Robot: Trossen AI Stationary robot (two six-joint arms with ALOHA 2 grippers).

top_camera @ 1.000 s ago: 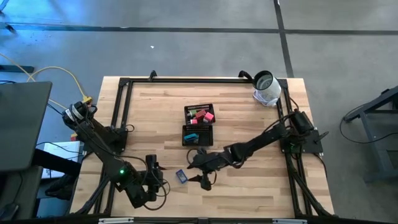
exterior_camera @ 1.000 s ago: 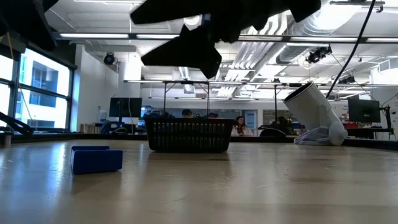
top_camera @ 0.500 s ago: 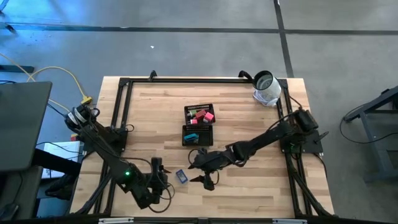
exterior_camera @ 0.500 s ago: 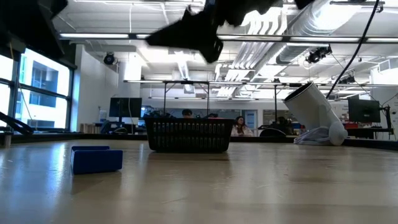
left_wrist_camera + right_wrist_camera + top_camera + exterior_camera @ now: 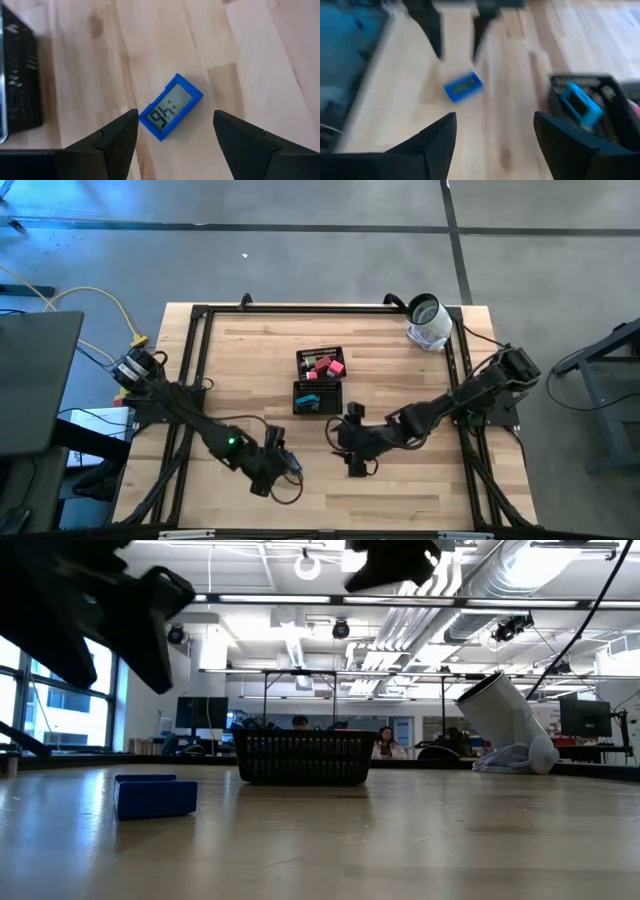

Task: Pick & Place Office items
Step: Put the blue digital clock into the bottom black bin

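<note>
one item is lying loose on the table (image 5: 400, 490) now: the blue clock (image 5: 170, 106), flat on the wood with its display facing up, directly under the left tool (image 5: 175, 131) and framed between its two spread fingers, which are not touching it. over the last second the left arm has been swinging across from the near-left edge until its tool is hanging right above the clock, jaws wide and holding nothing. meanwhile the right tool (image 5: 356, 464), which was hovering just beside the clock, is pulling away toward the right arm's own side and is standing off from it, also wide open and empty. the other items, red, pink and teal, are sitting in the two black trays (image 5: 300, 361), which lie beyond both tools toward the far side of the table. by my reading the pick is passing from right arm to left, and the next step is a straight descent and a squeeze on the clock, which lies askew to the jaws.
</note>
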